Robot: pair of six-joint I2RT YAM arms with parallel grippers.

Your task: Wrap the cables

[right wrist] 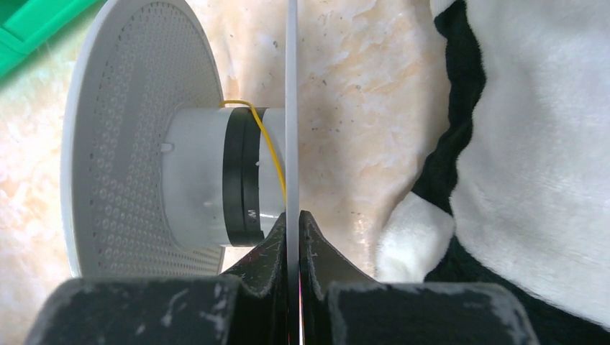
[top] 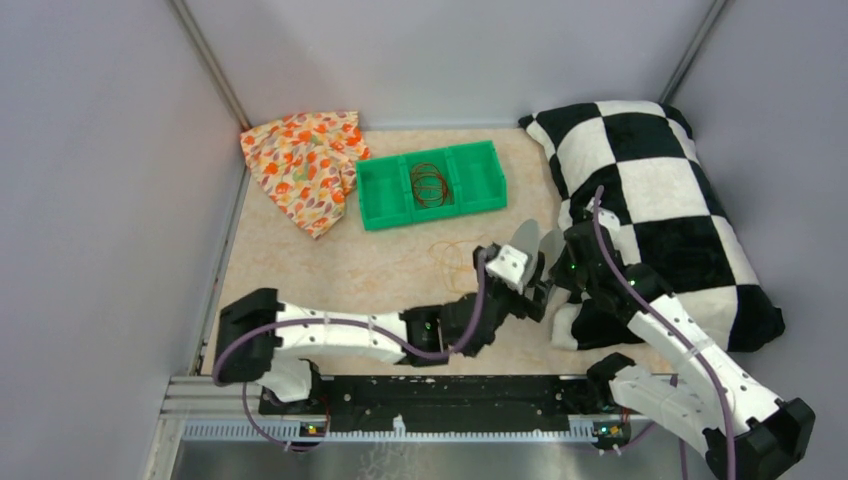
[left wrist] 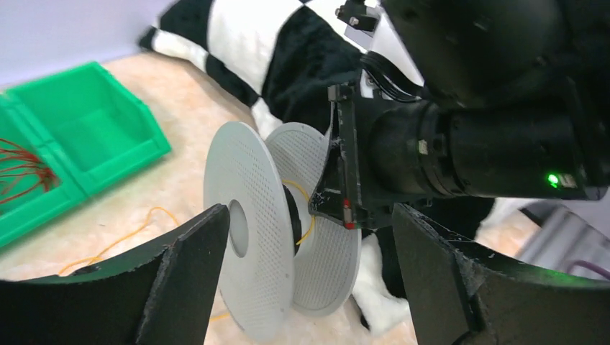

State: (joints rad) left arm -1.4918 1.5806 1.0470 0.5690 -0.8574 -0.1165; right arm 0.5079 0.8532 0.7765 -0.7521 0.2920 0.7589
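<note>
The table (top: 300, 270) fills the center of the top view, and a black-and-white checkered cushion (top: 660, 170) covers its right side. A green bin (top: 385, 195) with 3 compartments stands at upper center; red wire loops (top: 430, 185) lie in its middle compartment. A patterned cloth (top: 305, 165) lies just left of the bin. The spool (top: 525, 242), with 2 perforated flanges, is held in the air at center frame near the cushion's left border, between both arms. The right gripper (right wrist: 293, 230) is fully closed, and its 2 fingers pinch the rim of 1 flange at the bottom center of the right wrist view. The left gripper (left wrist: 309, 215) is spread wide and grips nothing. Its fingers (left wrist: 180, 280) flank the spool (left wrist: 248, 230) at lower left and lower right of the left wrist view; whether the left finger touches the near flange cannot be determined. The yellow cable (right wrist: 270, 154) crosses the spool hub in 1 strand, just above the right gripper's closed fingertips. The rest of the cable (top: 447, 258) lies in loose loops on the table, left of the spool and near the left gripper (top: 515, 268).
</note>
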